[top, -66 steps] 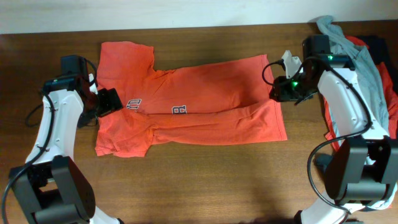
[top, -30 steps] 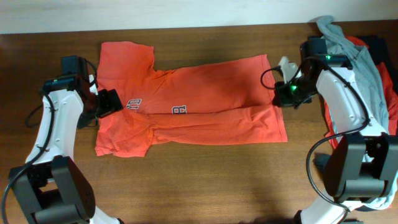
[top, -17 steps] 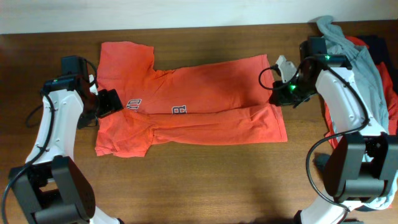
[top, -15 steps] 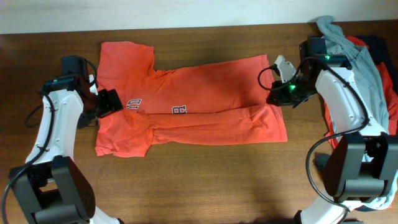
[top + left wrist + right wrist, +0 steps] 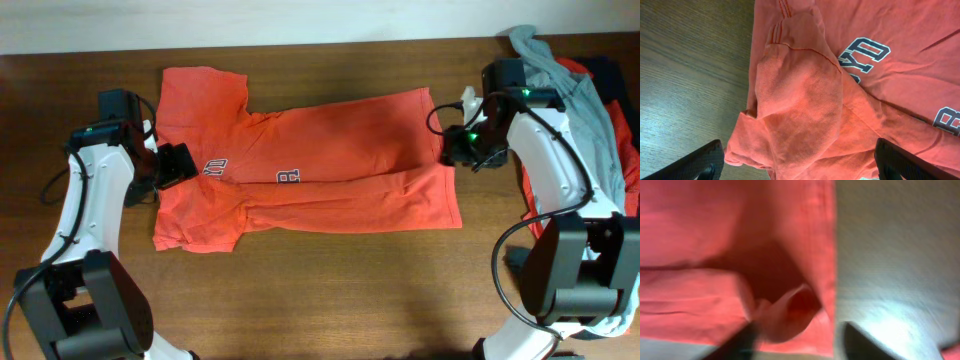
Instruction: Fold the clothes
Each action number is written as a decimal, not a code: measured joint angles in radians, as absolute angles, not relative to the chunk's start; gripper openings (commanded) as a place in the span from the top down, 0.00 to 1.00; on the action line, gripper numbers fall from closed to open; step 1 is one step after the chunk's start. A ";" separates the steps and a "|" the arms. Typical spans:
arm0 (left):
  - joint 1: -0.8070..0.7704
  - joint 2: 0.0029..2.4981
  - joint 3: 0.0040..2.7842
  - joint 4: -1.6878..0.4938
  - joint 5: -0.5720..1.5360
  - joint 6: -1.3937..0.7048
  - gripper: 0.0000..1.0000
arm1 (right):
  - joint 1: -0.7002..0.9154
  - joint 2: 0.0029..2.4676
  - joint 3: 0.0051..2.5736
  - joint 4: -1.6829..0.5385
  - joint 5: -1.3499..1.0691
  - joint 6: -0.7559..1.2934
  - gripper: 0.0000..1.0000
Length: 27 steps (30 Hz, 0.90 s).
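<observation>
- Brown wooden bench [image 5: 320, 300] is carrying the orange-red printed T-shirt [image 5: 330, 170], lying flat, long axis running left-right.
- Left tool [image 5: 178, 163] is hanging, fingers apart, over the shirt's left sleeve end.
- Right tool [image 5: 452, 150], fingers apart, is sitting at the right hem.

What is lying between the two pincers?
The orange T-shirt, partly folded lengthwise, fills the whole stretch from the left pincer to the right pincer. The overhead view shows this.
</observation>
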State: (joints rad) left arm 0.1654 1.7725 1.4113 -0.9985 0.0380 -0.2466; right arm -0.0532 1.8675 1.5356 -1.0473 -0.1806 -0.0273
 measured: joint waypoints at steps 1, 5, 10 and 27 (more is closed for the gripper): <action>0.165 1.773 1.411 -0.999 0.038 -0.247 0.04 | -0.053 1.868 1.536 -1.021 -0.207 -0.046 0.10; 0.165 1.773 1.411 -1.002 0.038 -0.247 0.22 | -0.053 1.868 1.536 -0.916 -0.244 -0.091 0.08; 0.165 1.773 1.411 -1.008 0.038 -0.242 0.27 | -0.053 1.868 1.536 -0.889 -0.257 -0.107 0.08; 0.165 1.777 1.279 -0.776 0.041 -0.232 0.24 | -0.053 1.868 1.536 -0.941 -0.257 -0.109 0.08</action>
State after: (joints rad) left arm 0.1654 1.7767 1.2793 -0.7757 0.0414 -0.2317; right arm -0.0532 1.8675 1.5356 -0.9413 -0.2573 -0.1093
